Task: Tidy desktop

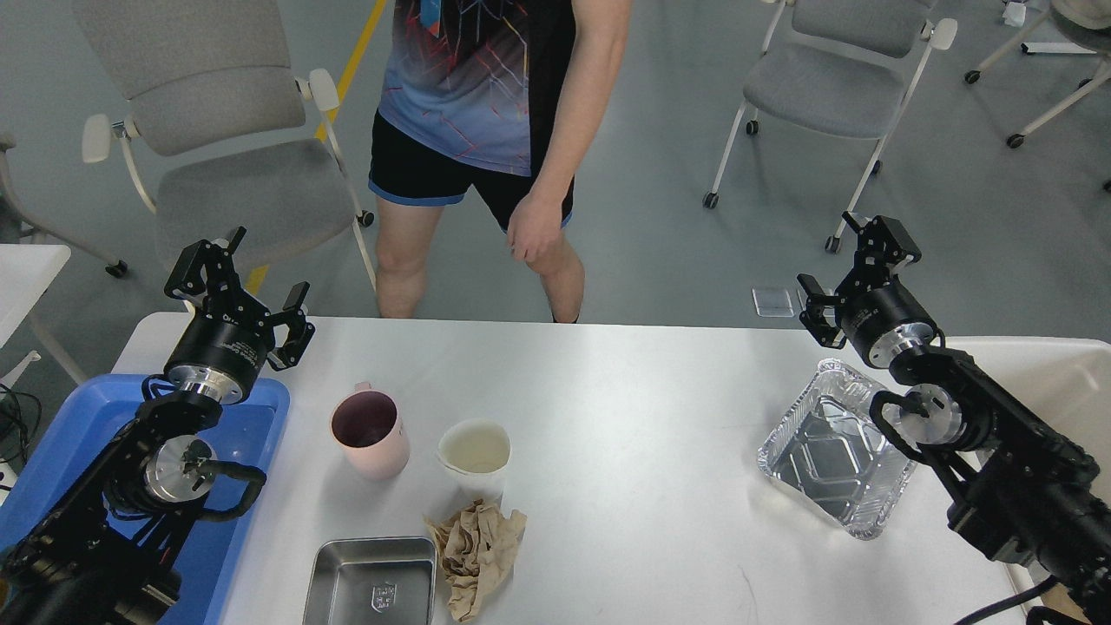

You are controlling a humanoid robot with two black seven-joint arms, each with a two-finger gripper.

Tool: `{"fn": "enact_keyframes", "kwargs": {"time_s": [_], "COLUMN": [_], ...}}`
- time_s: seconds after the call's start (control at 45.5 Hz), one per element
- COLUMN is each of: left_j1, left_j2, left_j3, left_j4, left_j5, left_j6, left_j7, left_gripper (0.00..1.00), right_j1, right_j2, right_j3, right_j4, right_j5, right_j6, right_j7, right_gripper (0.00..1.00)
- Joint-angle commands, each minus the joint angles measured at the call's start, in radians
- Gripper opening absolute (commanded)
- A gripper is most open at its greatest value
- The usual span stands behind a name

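Presently, the left gripper [246, 279] is raised above the far left corner of the large white rectangular desktop [625, 408], its black fingers spread wide and holding nothing; it touches no object. The right gripper [855, 271] is raised at the far right edge of the desktop, its fingers likewise parted and empty, clear of everything below. The desktop fills the lower part of the head view, running from edge to edge beneath both arms. On its left end sits a blue plastic tray [260, 417], directly under the left arm. Near the middle stand a pink plastic cup with a dark interior [371, 434] and, just beside it on the right, a white paper cup [475, 456]. A crumpled brown paper napkin [477, 547] lies against the base of the white cup, with a rectangular stainless steel tray [369, 577] just beside it at the near edge. A square aluminium foil container [833, 456] rests tilted at the right, below the right arm. A person in a patterned shirt and black shorts [486, 113] stands beyond the far edge.
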Motion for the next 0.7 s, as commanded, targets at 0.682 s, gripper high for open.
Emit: {"fn": "enact_keyframes", "kwargs": {"time_s": [0.682], "left_j1": [0.018], "left_j2": [1.212], "left_j3": [0.485], "left_j4": [-0.546], "left_j5": [0.000], "left_j6": [-0.215], "left_j7": [0.401], "left_gripper": [0.96], "right_j1": [-0.027], "right_j2": [0.009], "right_j3": [0.000], "right_j4": [-0.003], "right_j5": [-0.001], "right_j6": [0.000], "right_j7": [0.000], "right_gripper": [1.00]}}
